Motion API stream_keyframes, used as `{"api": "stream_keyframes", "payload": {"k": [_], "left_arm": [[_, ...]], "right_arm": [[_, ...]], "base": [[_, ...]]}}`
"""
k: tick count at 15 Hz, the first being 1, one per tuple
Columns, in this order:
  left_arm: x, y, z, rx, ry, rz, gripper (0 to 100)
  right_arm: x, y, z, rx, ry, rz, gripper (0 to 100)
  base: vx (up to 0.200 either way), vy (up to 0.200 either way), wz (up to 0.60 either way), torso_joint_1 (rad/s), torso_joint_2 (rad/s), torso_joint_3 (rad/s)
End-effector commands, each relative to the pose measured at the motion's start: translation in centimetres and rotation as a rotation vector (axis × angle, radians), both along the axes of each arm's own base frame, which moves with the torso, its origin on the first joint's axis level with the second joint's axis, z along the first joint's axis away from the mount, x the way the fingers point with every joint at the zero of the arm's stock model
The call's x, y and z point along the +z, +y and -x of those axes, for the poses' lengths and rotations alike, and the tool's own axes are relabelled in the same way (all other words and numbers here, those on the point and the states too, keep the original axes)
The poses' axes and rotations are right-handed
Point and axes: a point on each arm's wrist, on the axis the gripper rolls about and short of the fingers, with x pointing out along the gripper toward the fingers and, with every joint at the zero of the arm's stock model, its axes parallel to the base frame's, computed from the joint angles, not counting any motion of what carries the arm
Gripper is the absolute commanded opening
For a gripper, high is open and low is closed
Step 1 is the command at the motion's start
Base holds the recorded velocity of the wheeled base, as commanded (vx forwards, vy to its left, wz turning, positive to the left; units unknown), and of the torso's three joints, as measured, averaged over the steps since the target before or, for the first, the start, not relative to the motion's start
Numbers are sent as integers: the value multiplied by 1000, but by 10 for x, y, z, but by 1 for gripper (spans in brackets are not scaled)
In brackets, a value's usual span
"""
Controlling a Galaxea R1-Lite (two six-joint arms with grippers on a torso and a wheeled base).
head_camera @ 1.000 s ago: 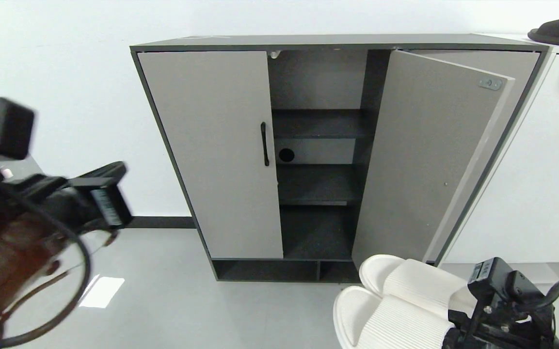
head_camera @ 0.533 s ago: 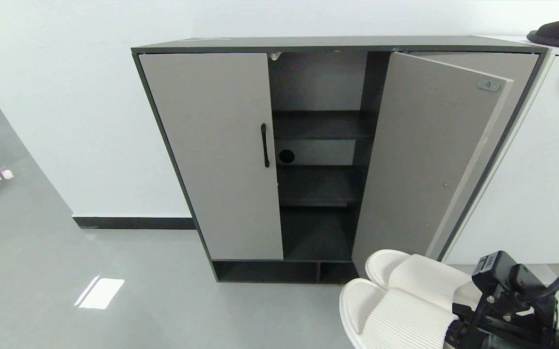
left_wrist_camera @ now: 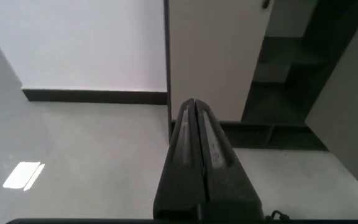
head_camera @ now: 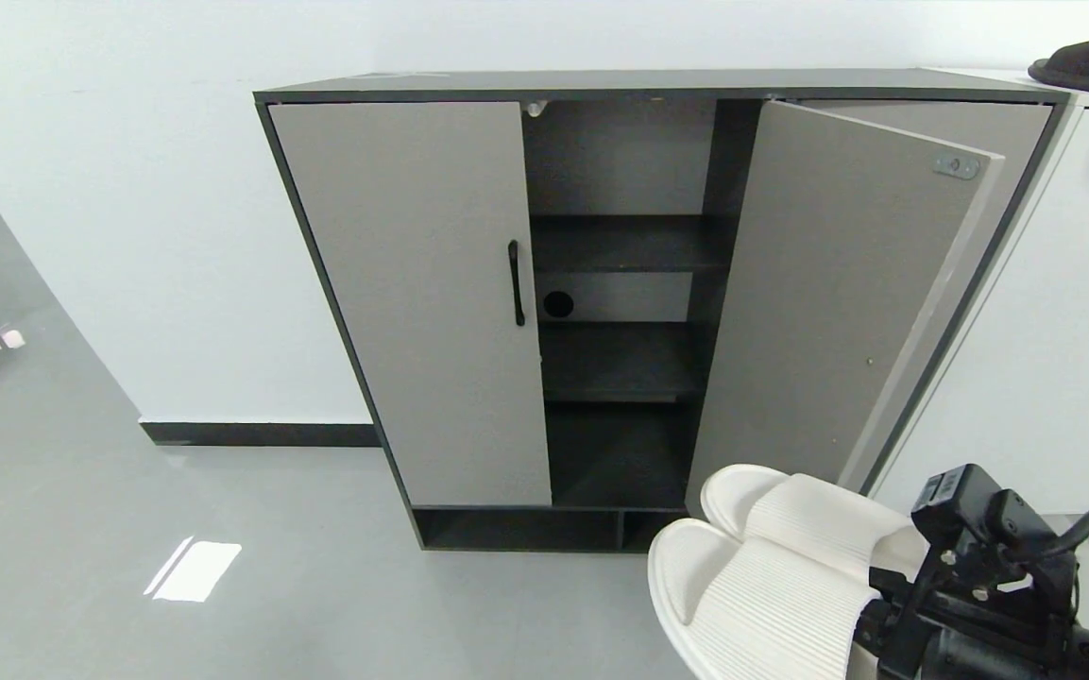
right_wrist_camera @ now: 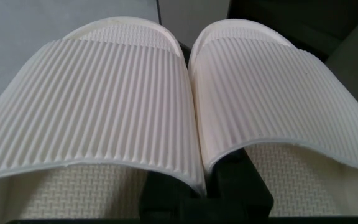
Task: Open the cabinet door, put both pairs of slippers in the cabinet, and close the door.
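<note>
Holding the pair of white ribbed foam slippers (head_camera: 771, 557).
My right gripper (right_wrist_camera: 205, 196) pinches them, toes by the bottom corner of the open door (head_camera: 818, 312) of the tall grey cabinet (head_camera: 648, 80). My left gripper (left_wrist_camera: 194, 118) is closed tight on nothing.

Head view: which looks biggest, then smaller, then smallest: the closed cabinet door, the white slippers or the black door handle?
1. closed cabinet door
2. white slippers; the pair is nearer the camera, so it may look bigger than it really is
3. black door handle
</note>
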Motion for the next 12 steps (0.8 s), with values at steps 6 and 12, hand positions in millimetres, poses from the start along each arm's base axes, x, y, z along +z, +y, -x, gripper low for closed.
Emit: {"api": "stream_keyframes", "payload": {"k": [6,12], "left_arm": [[-1,-1,1,-36,-14,-74,0],[-1,-1,1,-40,-14,-46,0]], "right_arm": [[1,3,-3,1,-7,-9,0],[0,4,-4,-5,-5,-12,0]], "base": [[0,0,0,0,0,0],[0,200,0,3,2,2]]}}
